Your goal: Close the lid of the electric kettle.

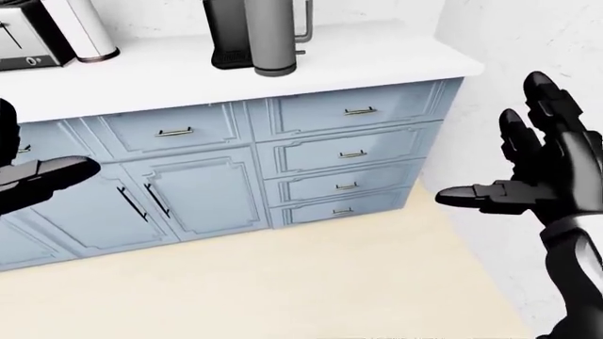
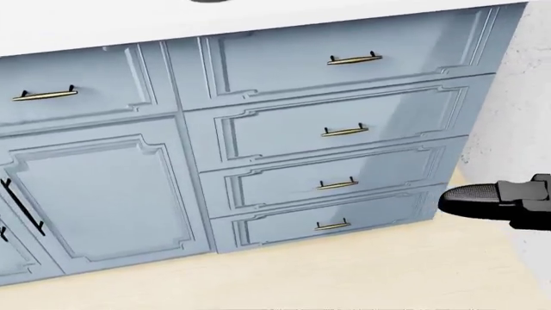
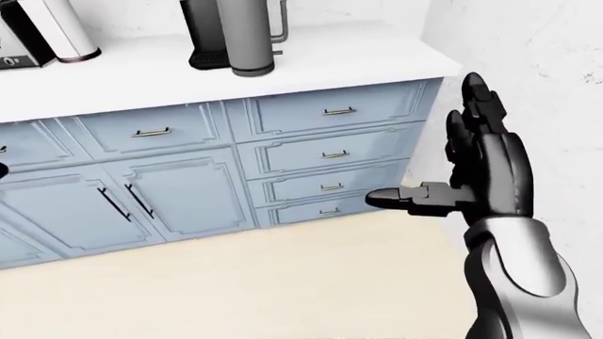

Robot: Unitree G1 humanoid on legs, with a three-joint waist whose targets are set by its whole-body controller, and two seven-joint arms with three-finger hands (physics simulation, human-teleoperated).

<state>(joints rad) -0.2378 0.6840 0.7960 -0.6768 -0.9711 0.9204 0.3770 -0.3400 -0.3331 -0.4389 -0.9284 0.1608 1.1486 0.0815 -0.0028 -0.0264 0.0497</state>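
The electric kettle [image 1: 273, 35] is a grey cylinder with a side handle, standing on the white counter [image 1: 377, 63] at the top of the left-eye view. Its top and lid are cut off by the frame edge. My right hand [image 1: 500, 155] is open with fingers spread, held in the air low and to the right of the kettle, well apart from it. One of its fingers [image 2: 499, 200] shows at the head view's right edge. My left hand [image 1: 33, 166] is open at the left edge, in line with the cabinet doors.
A black appliance [image 1: 226, 35] stands touching the kettle's left side. A toaster [image 1: 23, 39] and a white canister [image 1: 85, 28] stand at the counter's left. Blue drawers [image 1: 348, 152] and cabinet doors [image 1: 198, 191] are below. A white wall [image 1: 528, 42] closes the right; beige floor [image 1: 283, 282] lies beneath.
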